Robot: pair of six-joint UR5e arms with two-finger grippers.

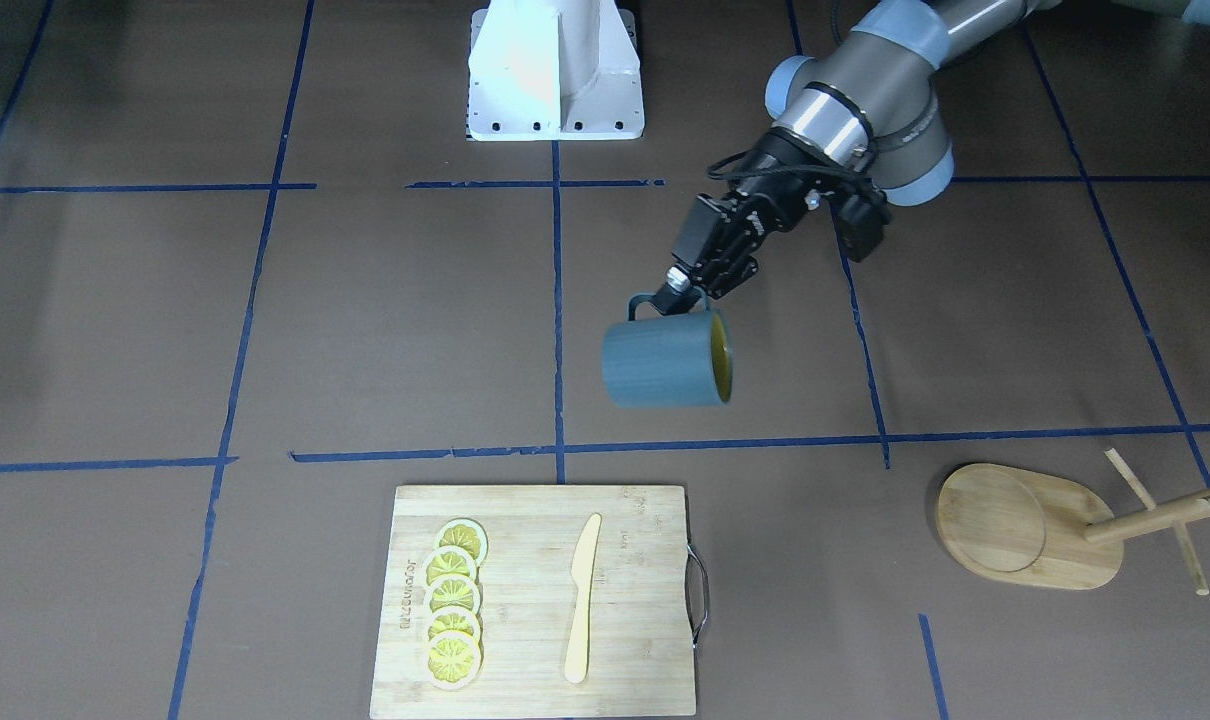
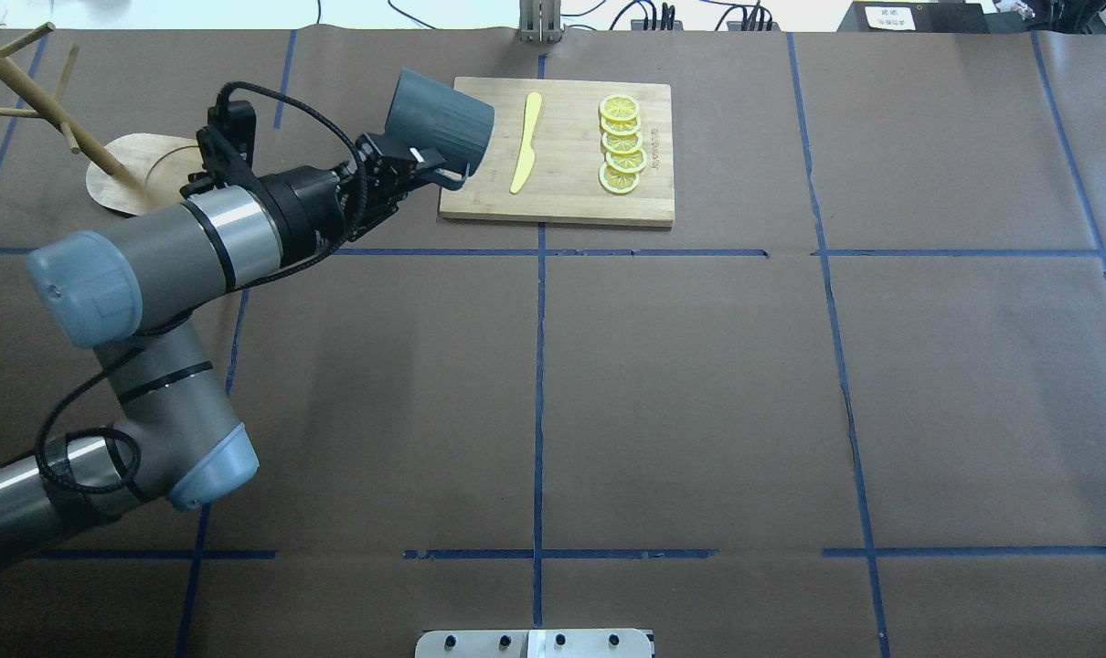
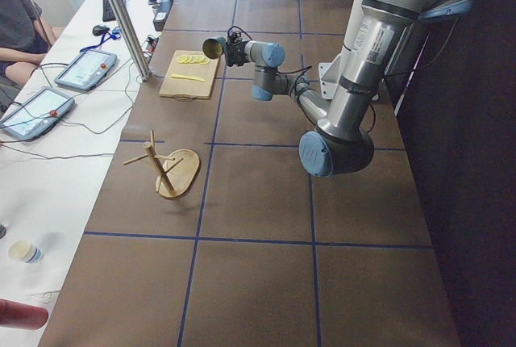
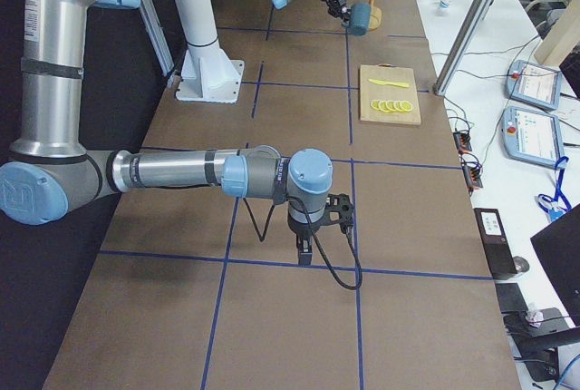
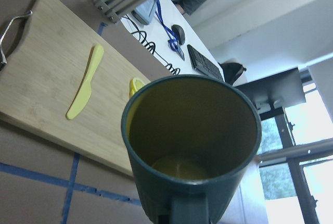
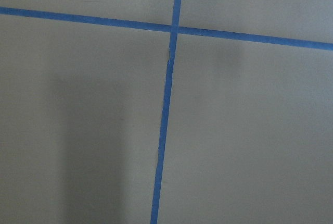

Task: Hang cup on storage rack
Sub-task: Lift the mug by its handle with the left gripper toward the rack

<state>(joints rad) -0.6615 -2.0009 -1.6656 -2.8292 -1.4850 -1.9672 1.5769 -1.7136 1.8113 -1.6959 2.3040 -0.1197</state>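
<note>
The dark blue-grey ribbed cup (image 1: 665, 360) with a yellow inside hangs on its side above the table. My left gripper (image 1: 679, 289) is shut on its loop handle. In the overhead view the cup (image 2: 441, 123) is over the left edge of the cutting board, with the gripper (image 2: 425, 168) beside it. The left wrist view looks into the cup's mouth (image 5: 192, 140). The wooden storage rack (image 1: 1025, 525) stands apart from the cup, and shows at the far left in the overhead view (image 2: 142, 178). My right gripper (image 4: 308, 249) points down at the table; it is open.
A bamboo cutting board (image 1: 525, 520) with a metal handle carries a yellow knife (image 1: 582, 600) and several lemon slices (image 1: 453, 620). The robot's white base (image 1: 555, 70) stands at the table's back. Blue tape lines cross the brown table. Operator desks show in the side views.
</note>
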